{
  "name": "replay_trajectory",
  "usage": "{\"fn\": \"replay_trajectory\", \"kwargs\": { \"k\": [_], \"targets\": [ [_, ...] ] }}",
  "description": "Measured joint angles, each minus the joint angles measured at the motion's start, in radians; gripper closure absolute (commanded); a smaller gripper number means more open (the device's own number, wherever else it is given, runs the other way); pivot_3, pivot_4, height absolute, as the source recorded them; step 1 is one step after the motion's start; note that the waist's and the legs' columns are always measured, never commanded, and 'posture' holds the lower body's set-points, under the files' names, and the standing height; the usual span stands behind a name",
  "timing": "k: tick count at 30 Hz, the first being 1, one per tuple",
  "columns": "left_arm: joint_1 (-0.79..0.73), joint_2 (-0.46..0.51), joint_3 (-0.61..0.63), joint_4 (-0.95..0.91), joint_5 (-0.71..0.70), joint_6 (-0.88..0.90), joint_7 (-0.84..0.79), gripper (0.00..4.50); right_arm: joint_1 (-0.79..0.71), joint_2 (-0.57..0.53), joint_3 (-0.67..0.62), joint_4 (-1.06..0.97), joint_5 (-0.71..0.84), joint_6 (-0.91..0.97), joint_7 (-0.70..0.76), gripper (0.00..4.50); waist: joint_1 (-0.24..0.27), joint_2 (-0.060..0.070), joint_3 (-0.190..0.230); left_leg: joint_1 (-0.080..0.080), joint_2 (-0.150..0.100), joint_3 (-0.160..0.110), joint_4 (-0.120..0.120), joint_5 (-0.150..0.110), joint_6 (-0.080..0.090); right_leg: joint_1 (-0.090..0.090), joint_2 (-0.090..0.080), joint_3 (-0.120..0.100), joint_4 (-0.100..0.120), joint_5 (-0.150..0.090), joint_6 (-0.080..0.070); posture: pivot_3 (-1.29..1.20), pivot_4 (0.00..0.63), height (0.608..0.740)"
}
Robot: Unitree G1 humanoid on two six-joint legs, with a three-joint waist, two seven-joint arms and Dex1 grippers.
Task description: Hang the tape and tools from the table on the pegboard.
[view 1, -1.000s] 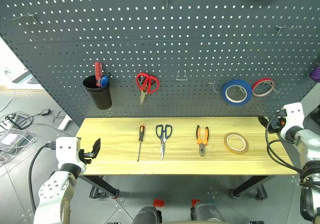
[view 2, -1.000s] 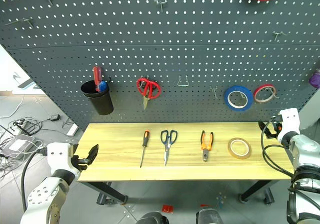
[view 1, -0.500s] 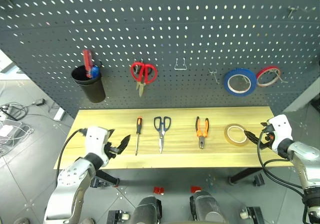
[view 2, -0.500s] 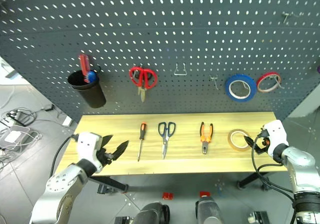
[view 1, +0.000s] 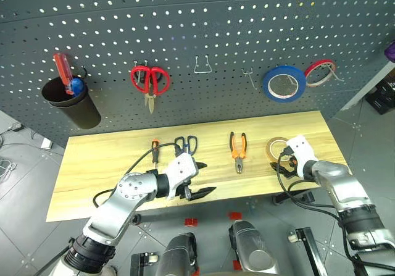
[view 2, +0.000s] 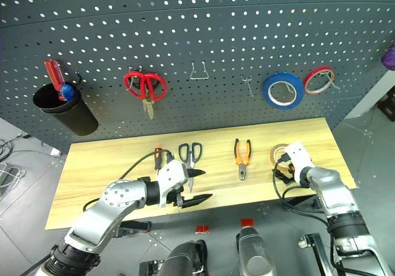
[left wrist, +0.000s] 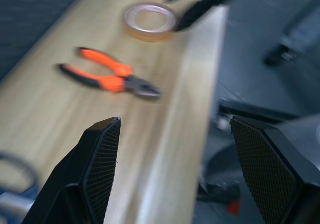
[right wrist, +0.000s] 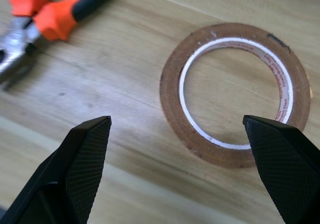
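Four task things lie in a row on the table (view 1: 99,158): the screwdriver (view 1: 155,152), the blue-handled scissors (view 2: 191,153), the pliers (view 1: 238,152) and the tape (right wrist: 235,93); the pegboard (view 1: 203,29) rises behind them.

The head views take in the whole row and the board; there the left gripper (view 1: 199,179) hangs over the table's front edge just before the blue-handled scissors, fingers spread and empty, and the right gripper (view 2: 282,171) sits at the tape's near side. The right wrist view brings the tape close: a flat tan ring on the planks, framed between two widely parted black fingers (right wrist: 75,174) that hold nothing, with the pliers' head and orange grips beside it. The left wrist view looks along the table past its own open fingers to the pliers and the tape beyond.

The screwdriver lies with its long axis running front to back, orange-and-black handle toward the pegboard, tip toward the front edge; the blue-handled scissors and pliers lie likewise, handles to the board.
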Motion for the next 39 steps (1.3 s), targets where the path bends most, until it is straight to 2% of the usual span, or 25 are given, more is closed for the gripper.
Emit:
{"fn": "replay_trajectory", "kwargs": {
  "k": [8, 9, 11, 13, 21, 22, 25, 28, 34, 36, 39],
  "targets": [
    [0.004, -0.004, -0.069, 0.001, 0.052, -0.050, -0.038, 0.81, -0.227, 0.045, 0.085, 0.370, -0.087, -0.098, 0.027, 0.00, -0.019, -0.002, 0.013, 0.000, 0.001, 0.002, 0.001, 0.000, 0.000, 0.000, 0.001, 0.002, 0.001, 0.002, 0.003, -0.39, 0.291, 0.740],
    [0.006, -0.007, -0.073, 0.001, 0.054, -0.052, -0.038, 0.78, -0.252, 0.047, 0.098, 0.414, -0.096, -0.104, 0.040, 0.18, -0.020, -0.002, 0.014, 0.000, 0.001, 0.002, 0.002, 0.000, 0.001, 0.000, 0.001, 0.003, 0.001, 0.002, 0.003, -0.39, 0.289, 0.740],
    [0.009, -0.016, -0.082, 0.000, 0.066, -0.063, -0.037, 0.77, -0.315, 0.049, 0.124, 0.505, -0.121, -0.129, 0.081, 0.62, -0.023, -0.003, 0.015, 0.000, 0.001, 0.003, 0.002, 0.000, 0.001, 0.000, 0.001, 0.003, 0.000, 0.002, 0.004, -0.38, 0.285, 0.740],
    [0.009, -0.019, -0.094, 0.000, 0.074, -0.072, -0.038, 0.77, -0.362, 0.049, 0.150, 0.573, -0.147, -0.150, 0.110, 1.24, -0.024, -0.003, 0.015, 0.000, 0.001, 0.003, 0.002, 0.000, 0.001, 0.000, 0.001, 0.003, 0.001, 0.003, 0.004, -0.38, 0.283, 0.740],
    [0.012, -0.039, -0.099, 0.001, 0.094, -0.095, -0.033, 0.77, -0.442, 0.057, 0.228, 0.725, -0.248, -0.303, 0.176, 4.02, -0.030, -0.003, 0.014, 0.001, 0.001, 0.003, 0.004, 0.000, 0.001, 0.001, 0.001, 0.004, 0.001, 0.004, 0.006, -0.38, 0.268, 0.740],
    [0.017, -0.044, -0.099, 0.001, 0.094, -0.095, -0.031, 0.77, -0.437, 0.059, 0.229, 0.719, -0.258, -0.318, 0.172, 4.06, -0.031, -0.004, 0.014, 0.001, 0.001, 0.003, 0.004, 0.001, 0.001, 0.001, 0.001, 0.004, 0.001, 0.004, 0.006, -0.37, 0.265, 0.740],
    [0.032, -0.054, -0.098, 0.001, 0.094, -0.095, -0.017, 0.77, -0.401, 0.055, 0.226, 0.671, -0.276, -0.346, 0.154, 4.06, -0.033, -0.004, 0.014, 0.001, 0.001, 0.003, 0.004, 0.001, 0.001, 0.001, 0.001, 0.004, 0.002, 0.005, 0.007, -0.37, 0.262, 0.740],
    [0.047, -0.070, -0.078, -0.002, 0.084, -0.101, 0.000, 0.77, -0.313, 0.029, 0.205, 0.533, -0.274, -0.339, 0.137, 4.06, -0.029, -0.004, 0.014, 0.001, 0.001, 0.003, 0.004, 0.001, 0.001, 0.000, 0.001, 0.004, 0.003, 0.005, 0.007, -0.37, 0.260, 0.740],
    [0.070, -0.122, 0.054, -0.007, 0.015, -0.119, 0.064, 0.77, 0.001, -0.077, 0.067, -0.020, -0.253, -0.221, 0.090, 4.06, -0.013, -0.003, 0.014, -0.003, 0.001, 0.006, 0.004, 0.001, 0.000, -0.008, 0.001, 0.006, 0.010, 0.004, 0.007, -0.39, 0.261, 0.740],
    [0.083, -0.154, 0.116, -0.011, -0.029, -0.140, 0.089, 0.77, 0.134, -0.068, 0.026, -0.239, -0.257, -0.214, 0.036, 4.06, -0.013, -0.004, 0.014, -0.002, 0.003, 0.006, 0.005, 0.001, -0.001, -0.009, 0.003, 0.006, 0.012, 0.004, 0.007, -0.40, 0.262, 0.740],
    [0.093, -0.169, 0.177, -0.012, -0.065, -0.158, 0.113, 0.77, 0.277, -0.008, 0.025, -0.430, -0.291, -0.254, -0.057, 4.06, -0.016, -0.004, 0.014, -0.001, 0.005, 0.007, 0.005, 0.003, -0.004, -0.009, 0.005, 0.007, 0.014, 0.004, 0.007, -0.41, 0.261, 0.740]
  ]
}}
